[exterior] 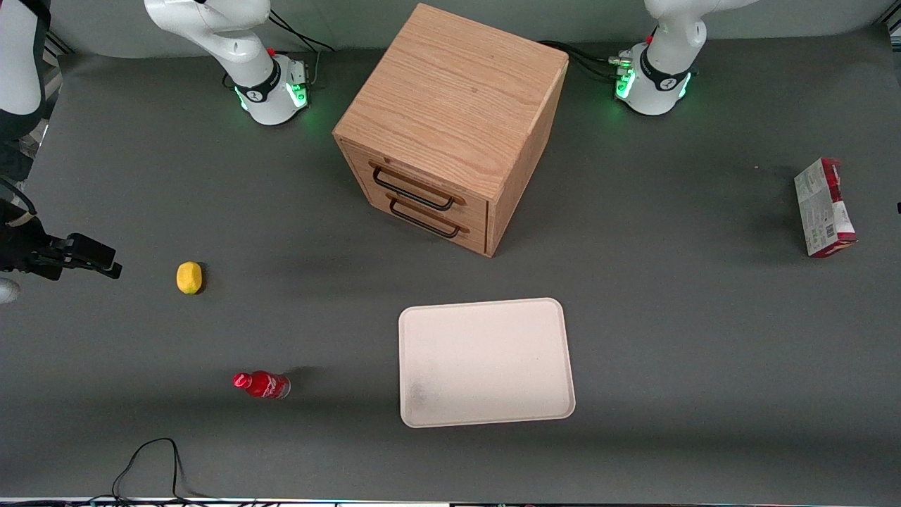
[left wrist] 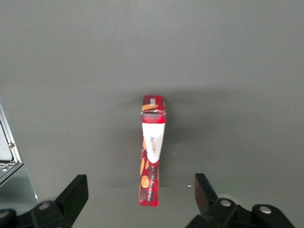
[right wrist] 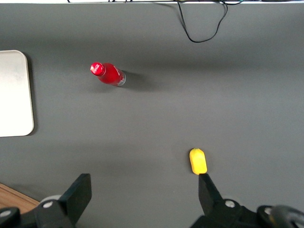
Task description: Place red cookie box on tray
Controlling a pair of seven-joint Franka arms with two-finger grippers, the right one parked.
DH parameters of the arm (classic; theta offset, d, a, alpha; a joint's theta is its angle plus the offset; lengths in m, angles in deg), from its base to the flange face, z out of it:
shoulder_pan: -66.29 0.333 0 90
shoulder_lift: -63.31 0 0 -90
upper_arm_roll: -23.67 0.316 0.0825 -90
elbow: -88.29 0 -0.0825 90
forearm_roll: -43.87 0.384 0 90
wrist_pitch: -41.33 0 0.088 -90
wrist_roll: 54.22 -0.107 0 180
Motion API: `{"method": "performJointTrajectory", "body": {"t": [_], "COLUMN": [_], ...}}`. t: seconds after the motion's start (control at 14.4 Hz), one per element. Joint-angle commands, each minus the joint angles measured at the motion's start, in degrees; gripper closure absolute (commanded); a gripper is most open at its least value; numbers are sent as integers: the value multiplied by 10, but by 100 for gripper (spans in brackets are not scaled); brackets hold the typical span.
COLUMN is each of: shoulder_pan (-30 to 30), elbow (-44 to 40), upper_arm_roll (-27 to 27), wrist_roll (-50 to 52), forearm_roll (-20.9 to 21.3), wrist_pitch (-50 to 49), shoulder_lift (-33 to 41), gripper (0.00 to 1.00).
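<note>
1. Red cookie box [left wrist: 152, 156] stands on edge on the table [exterior: 669, 317] below the gripper [left wrist: 140, 194], whose jaws are spread wide and hold nothing.
2. It sits toward the working arm's end, well apart from the tray [exterior: 486, 362].

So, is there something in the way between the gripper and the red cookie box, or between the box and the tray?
Nothing visible. The gripper hangs open above the red cookie box, with nothing between them. From the box to the tray the grey table is bare; the wooden cabinet stands farther from the front camera than that path.
</note>
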Motion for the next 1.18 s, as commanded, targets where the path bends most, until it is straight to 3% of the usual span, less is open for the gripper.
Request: {"method": "performJointTrajectory", "body": {"t": [0.0, 0.21, 0.49, 0.83, 0.9, 0.97, 1.11], "shoulder_pan": [-9, -4, -4, -3, -3, -3, -4], "elbow": [158, 263, 279, 299, 299, 300, 300], "upper_arm_roll": [29, 49, 48, 46, 46, 46, 46], "wrist_roll": [-35, -41, -41, -68, -68, -68, -73], "forearm_roll": [-2, -4, -36, -39, -40, -50, -61], "wrist_pitch": [120, 249, 274, 347, 348, 348, 348], "shoulder_lift": [63, 61, 40, 7, 5, 5, 2], "gripper": [0, 0, 0, 1, 7, 21, 75]}}
